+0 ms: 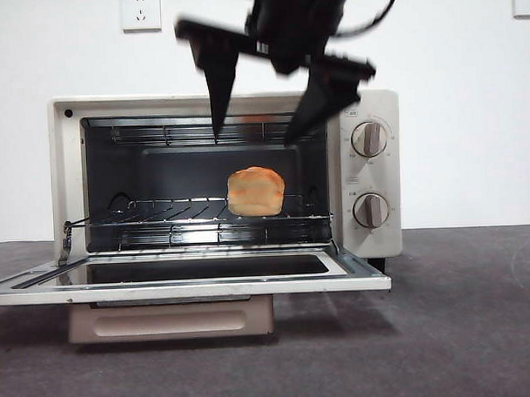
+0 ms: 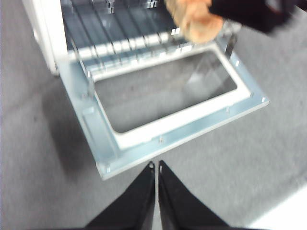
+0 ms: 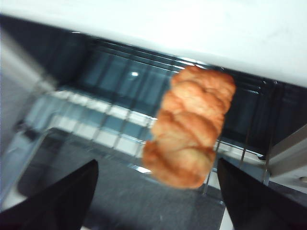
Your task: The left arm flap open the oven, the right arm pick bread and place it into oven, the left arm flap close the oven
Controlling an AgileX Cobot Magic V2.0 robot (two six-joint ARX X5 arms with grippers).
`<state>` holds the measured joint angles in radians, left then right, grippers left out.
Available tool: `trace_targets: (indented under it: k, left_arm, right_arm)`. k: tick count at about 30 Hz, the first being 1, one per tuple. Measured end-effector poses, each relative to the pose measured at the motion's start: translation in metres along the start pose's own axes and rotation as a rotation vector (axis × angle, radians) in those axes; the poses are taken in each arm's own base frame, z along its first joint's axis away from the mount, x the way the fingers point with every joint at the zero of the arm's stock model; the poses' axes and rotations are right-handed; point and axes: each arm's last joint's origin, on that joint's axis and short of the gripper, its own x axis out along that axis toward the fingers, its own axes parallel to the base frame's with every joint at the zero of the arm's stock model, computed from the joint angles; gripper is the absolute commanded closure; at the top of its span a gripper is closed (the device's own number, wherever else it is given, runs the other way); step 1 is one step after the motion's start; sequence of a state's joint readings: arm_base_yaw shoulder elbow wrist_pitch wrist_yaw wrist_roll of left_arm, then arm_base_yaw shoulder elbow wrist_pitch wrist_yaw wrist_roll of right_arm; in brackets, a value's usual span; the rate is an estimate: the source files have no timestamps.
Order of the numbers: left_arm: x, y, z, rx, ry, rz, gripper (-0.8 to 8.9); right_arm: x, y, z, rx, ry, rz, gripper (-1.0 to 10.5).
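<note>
Looking at the front view, I've got the oven (image 1: 369, 173) sitting on the dark grey surface (image 1: 461, 331) w/ its door (image 1: 189, 279) flapped fully down, lying flat toward the near side. Bread (image 1: 256, 191) is resting on the wire rack (image 1: 161, 211) inside, right of centre, end-on to me from the front. In the right wrist view it reads as a long, knobbly, golden loaf lying across the rack wires w/ its near end at the rack's front edge.

Right tool (image 1: 254, 138) hangs from above in front of the oven's upper opening, jaws spread wide and not holding anything; the bread sits lower down, apart from both jaws. Same in the right wrist view: right tool (image 3: 158, 196) has the two black jaws far apart at either side w/ the loaf between and beyond them, no contact.

Left tool (image 2: 157, 166) is on the near side of the open door, over the surface, jaws pinched narrow w/ only a slit between them, gripping nothing. From that cam I see the door's glass panel and metal frame, plus the bread on the rack.

Two knobs (image 1: 369, 139) on the oven's right panel. Wall socket (image 1: 141, 9) on the white wall behind.
</note>
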<state>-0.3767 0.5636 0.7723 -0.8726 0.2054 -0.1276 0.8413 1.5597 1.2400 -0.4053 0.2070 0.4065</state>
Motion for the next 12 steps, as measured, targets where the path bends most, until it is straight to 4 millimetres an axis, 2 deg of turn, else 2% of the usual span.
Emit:
trace_targets:
  k: [5, 12]
  left_arm:
    - [0.008, 0.003, 0.003, -0.032, -0.037, 0.008, 7.98]
    - [0.043, 0.017, 0.001, -0.142, -0.031, 0.009, 7.99]
  right_arm:
    - [-0.053, 0.004, 0.006, -0.086, -0.069, 0.06, 5.5]
    - [-0.122, -0.014, 0.003, -0.191, -0.092, 0.068, 5.5]
